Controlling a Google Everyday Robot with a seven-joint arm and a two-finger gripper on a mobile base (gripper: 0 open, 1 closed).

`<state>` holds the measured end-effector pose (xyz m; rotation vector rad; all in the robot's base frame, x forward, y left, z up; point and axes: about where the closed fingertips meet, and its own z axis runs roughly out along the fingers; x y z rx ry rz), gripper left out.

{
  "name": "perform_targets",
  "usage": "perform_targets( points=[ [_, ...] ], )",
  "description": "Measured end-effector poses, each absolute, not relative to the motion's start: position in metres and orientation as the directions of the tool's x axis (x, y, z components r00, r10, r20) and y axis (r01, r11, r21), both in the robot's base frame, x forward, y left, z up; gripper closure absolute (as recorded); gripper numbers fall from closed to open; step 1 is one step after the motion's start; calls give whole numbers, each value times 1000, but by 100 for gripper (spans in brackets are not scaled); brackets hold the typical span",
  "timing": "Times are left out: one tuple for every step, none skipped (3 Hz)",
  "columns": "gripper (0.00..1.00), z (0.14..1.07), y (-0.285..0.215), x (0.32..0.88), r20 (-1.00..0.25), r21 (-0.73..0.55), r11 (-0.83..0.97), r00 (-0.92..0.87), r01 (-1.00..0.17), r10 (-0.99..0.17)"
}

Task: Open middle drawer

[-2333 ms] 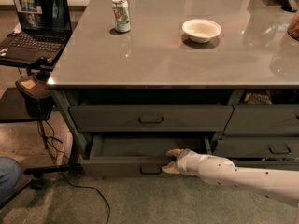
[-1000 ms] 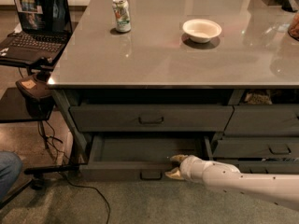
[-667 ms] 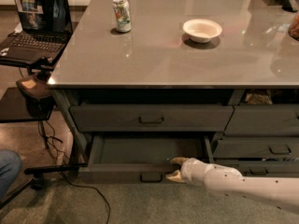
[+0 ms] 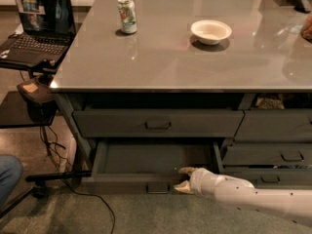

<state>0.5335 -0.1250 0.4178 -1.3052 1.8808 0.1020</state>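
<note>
The middle drawer (image 4: pixel 122 183) is the wide dark-grey one, pulled out toward me. Its shallow grey tray (image 4: pixel 156 157) shows, and its small black loop handle (image 4: pixel 157 187) sits at the centre of the front. My gripper (image 4: pixel 183 179), on a white arm coming in from the lower right, is at the drawer front just right of the handle. Its fingers are spread: the upper fingertip (image 4: pixel 185 170) is over the front's top rim and the lower one is against the front face. It holds nothing else.
The drawer above (image 4: pixel 158 124) is shut. More drawers (image 4: pixel 292 156) are at the right. The grey tabletop (image 4: pixel 204 57) carries a can (image 4: pixel 127 15) and a white bowl (image 4: pixel 211 31). A laptop (image 4: pixel 34 23) on a side stand, cables and a blue-clad knee (image 4: pixel 7 177) are at the left.
The middle drawer has slid further out toward me. My gripper has moved with its front edge, a little lower and nearer.
</note>
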Motion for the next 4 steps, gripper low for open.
perform_targets(
  points=[
    [100,421,-125,533,-659,-367,458,-121,-809,-743],
    [100,420,-126,519,-659,-369,456,-118,-810,-743],
    [100,420,-126,519,-659,-369,456,-118,-810,-743],
    [100,415,-126,506,-652,-391,430,-85,-814,-754]
  ],
)
